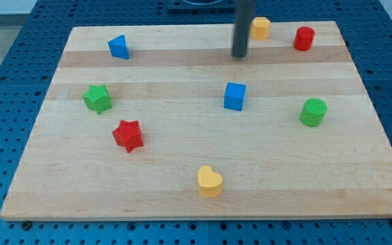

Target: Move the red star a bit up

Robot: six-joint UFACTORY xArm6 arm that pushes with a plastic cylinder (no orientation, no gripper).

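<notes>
Wooden board [203,190] on blue pegboard table [5,41]; no brand, label or writing readable anywhere.

No fingers on rig, only rod; my tip [239,56] near view's top, just left of yellow block [260,28], touching nothing.

Red star [128,135] at lower left, below green star [97,99], well apart from tip.

Task judged not yet begun: tip must reach star's bottom side, then push toward view's top.

one raised view looking down over the wooden board [203,197].
</notes>
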